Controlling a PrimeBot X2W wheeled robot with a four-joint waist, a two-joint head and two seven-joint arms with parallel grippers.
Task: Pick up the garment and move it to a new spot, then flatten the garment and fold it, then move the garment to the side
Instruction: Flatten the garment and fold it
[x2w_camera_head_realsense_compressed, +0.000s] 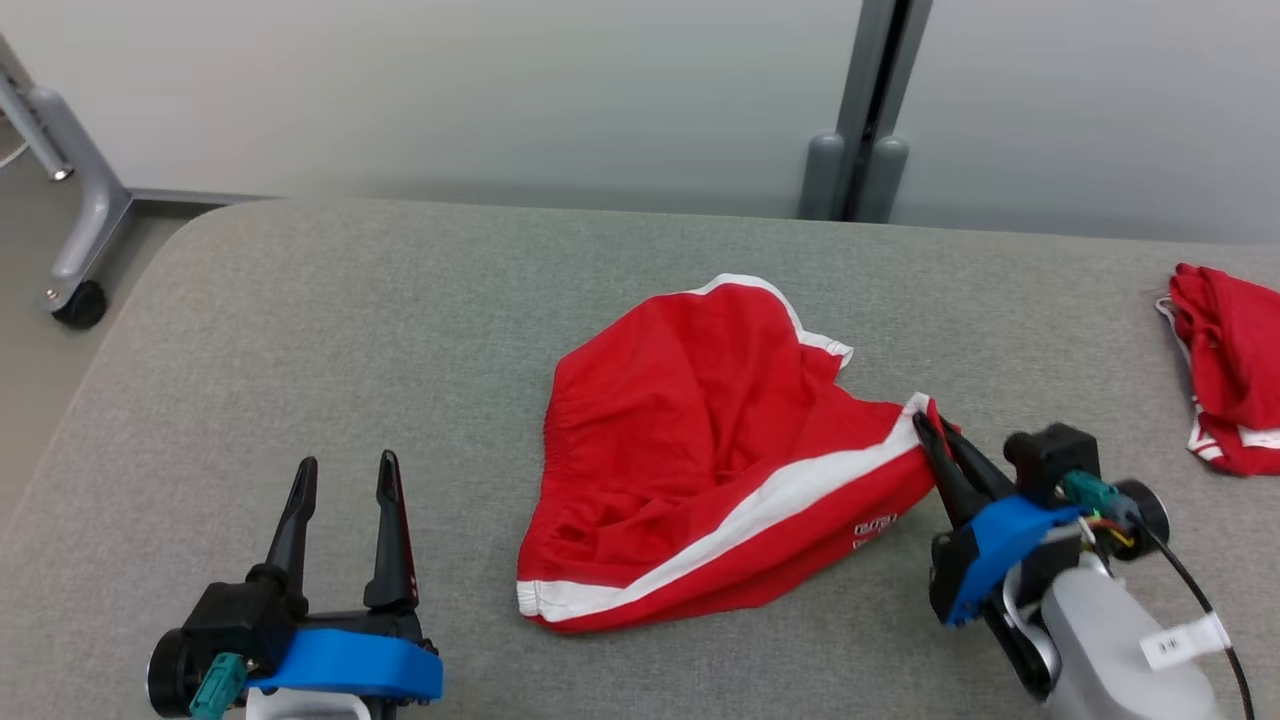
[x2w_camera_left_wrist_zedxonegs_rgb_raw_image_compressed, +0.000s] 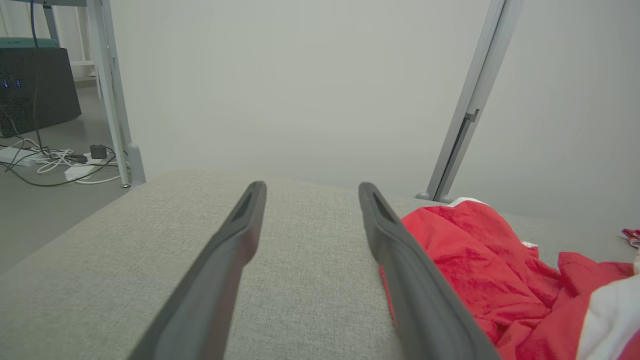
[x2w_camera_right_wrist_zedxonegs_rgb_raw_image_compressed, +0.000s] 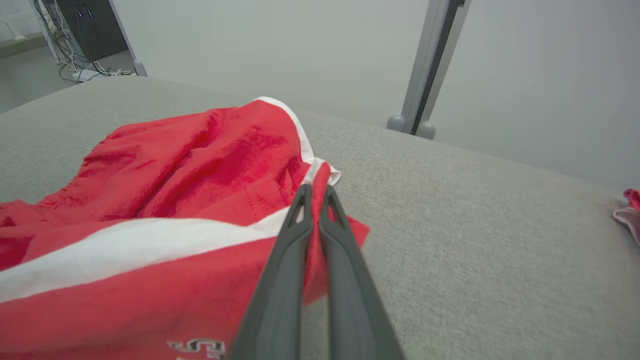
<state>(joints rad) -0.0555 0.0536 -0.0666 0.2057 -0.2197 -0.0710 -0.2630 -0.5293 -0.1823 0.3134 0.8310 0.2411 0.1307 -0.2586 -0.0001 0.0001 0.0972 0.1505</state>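
Note:
The garment (x2w_camera_head_realsense_compressed: 700, 450) is a pair of red shorts with white trim, lying rumpled in the middle of the grey padded table (x2w_camera_head_realsense_compressed: 300, 330). My right gripper (x2w_camera_head_realsense_compressed: 932, 425) is shut on the garment's right corner, where the white stripe ends. In the right wrist view my right gripper (x2w_camera_right_wrist_zedxonegs_rgb_raw_image_compressed: 315, 192) pinches a fold of the garment (x2w_camera_right_wrist_zedxonegs_rgb_raw_image_compressed: 175, 200) between its two dark fingers. My left gripper (x2w_camera_head_realsense_compressed: 345, 475) stands open over bare table at the lower left, well left of the shorts. In the left wrist view my left gripper (x2w_camera_left_wrist_zedxonegs_rgb_raw_image_compressed: 310, 192) has nothing between its fingers, and the garment (x2w_camera_left_wrist_zedxonegs_rgb_raw_image_compressed: 475, 265) lies just to the right.
A second red garment (x2w_camera_head_realsense_compressed: 1225, 365) lies bunched at the table's right edge. A grey post (x2w_camera_head_realsense_compressed: 860, 150) stands behind the far edge. A wheeled metal frame leg (x2w_camera_head_realsense_compressed: 75, 230) stands on the floor at the far left. Cables and a dark box (x2w_camera_left_wrist_zedxonegs_rgb_raw_image_compressed: 35, 90) sit on the floor.

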